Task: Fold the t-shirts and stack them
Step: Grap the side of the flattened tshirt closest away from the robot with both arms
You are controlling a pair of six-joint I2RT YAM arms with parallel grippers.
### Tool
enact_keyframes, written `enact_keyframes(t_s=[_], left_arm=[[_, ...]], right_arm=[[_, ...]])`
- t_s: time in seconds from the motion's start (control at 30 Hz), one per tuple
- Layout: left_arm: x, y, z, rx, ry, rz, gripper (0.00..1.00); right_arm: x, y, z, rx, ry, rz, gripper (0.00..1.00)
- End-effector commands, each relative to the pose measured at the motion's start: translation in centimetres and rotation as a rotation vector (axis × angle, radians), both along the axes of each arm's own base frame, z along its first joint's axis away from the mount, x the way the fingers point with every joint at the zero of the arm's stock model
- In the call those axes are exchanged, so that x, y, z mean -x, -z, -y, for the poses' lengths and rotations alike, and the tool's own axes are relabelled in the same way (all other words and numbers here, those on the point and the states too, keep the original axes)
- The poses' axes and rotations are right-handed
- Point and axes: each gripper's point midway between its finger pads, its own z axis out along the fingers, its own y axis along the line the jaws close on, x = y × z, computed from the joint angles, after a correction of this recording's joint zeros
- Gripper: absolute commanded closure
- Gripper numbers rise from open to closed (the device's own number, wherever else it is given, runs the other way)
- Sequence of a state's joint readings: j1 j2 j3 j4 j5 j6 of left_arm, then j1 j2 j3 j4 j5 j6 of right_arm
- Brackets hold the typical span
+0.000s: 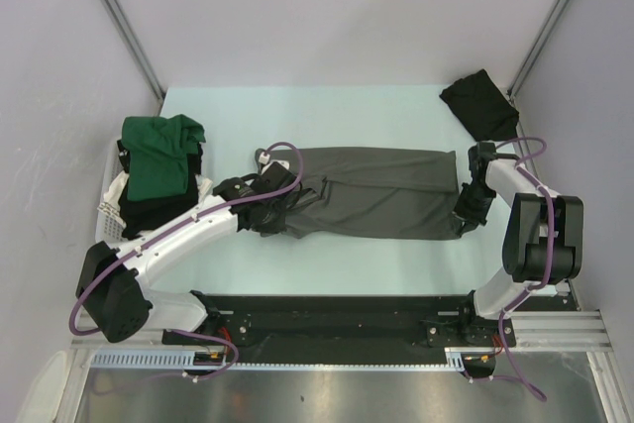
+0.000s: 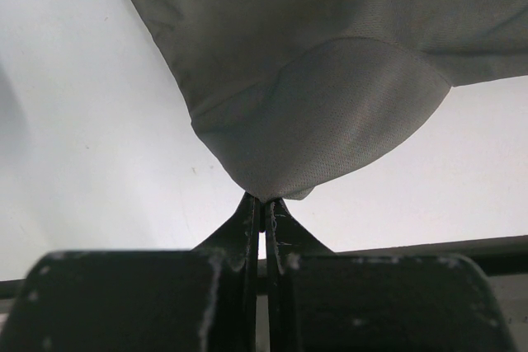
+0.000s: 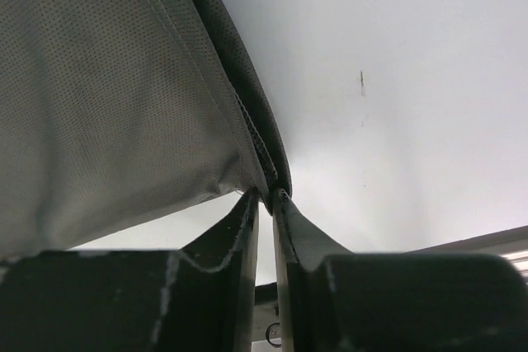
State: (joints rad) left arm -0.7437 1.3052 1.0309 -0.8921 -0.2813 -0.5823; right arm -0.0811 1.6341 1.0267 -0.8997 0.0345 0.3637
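- Folding of the grey t-shirt (image 1: 386, 195) is being carried out; it is lying stretched across mid-table (image 1: 327, 116).
- Its left end is being pinched by the left gripper (image 2: 264, 202), jaws shut on cloth.
- Its right hem is being clamped by the right gripper (image 3: 271, 195), jaws narrow.
- Next, probably: both ends being lifted together, tension kept even.
- Black t-shirt (image 1: 480, 101) is lying far right; green t-shirt (image 1: 158, 151) is resting on the basket (image 1: 109, 200).

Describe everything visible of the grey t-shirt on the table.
The grey t-shirt is dark charcoal, a fine-mesh knit with stitched hems. It lies as a long band across the middle of the pale table, mostly flat, rumpled at its left end. The left end effector pinches that end; the right end effector pinches a hem at the other.
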Motion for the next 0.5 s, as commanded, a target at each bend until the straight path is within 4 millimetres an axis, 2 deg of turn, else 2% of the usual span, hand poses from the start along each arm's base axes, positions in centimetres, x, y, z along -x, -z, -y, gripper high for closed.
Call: enact_keyframes(t_s=[0.0, 0.17, 0.47], left_arm=[[-0.8, -1.5, 0.4, 0.032, 0.011, 0.048, 0.99], [-1.1, -2.0, 0.2, 0.026, 0.003, 0.065, 0.99], [-2.4, -3.1, -0.5, 0.001, -0.016, 0.097, 0.99]], right_arm=[[0.0, -0.1, -0.3, -0.023, -0.003, 0.01, 0.86], [-0.2, -0.1, -0.7, -0.047, -0.008, 0.018, 0.93], [-1.2, -1.3, -0.2, -0.064, 0.011, 0.078, 0.98]])
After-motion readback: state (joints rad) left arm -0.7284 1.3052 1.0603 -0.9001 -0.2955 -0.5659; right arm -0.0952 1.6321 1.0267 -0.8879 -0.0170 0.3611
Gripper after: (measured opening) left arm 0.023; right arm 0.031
